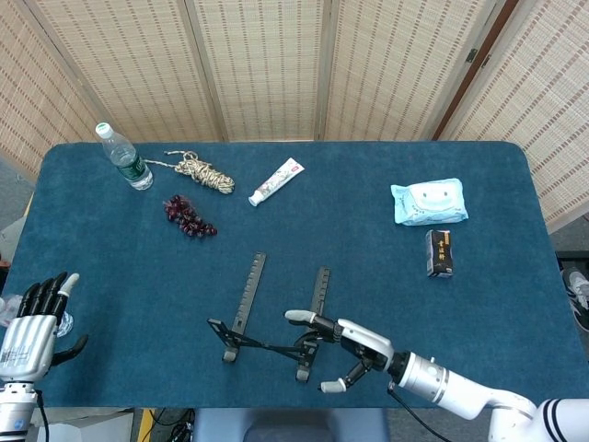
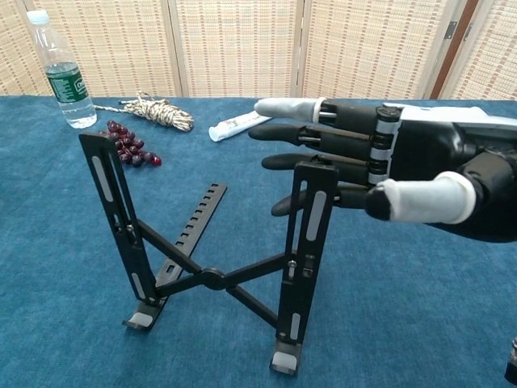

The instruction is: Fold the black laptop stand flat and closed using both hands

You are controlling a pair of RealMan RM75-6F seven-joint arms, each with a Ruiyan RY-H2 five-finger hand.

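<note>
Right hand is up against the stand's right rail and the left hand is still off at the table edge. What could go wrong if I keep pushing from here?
1. Only the right hand meets the black laptop stand; the left hand is far away, so the stand may tip or slide.
2. Its rails stand steep on small feet.
3. Fingers beside the right rail could be pinched.

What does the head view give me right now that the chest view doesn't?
Head view only: the left hand at the table's near left edge, fingers apart, holding nothing; the small dark box beside the wipes pack; and the stand's right notched strip lying flat on the cloth. Chest view only: the laptop stand's two side arms standing up, joined by a low cross-brace. Both show the right hand, fingers extended against the stand's right arm, plus the bottle, rope, grapes and toothpaste tube.
</note>
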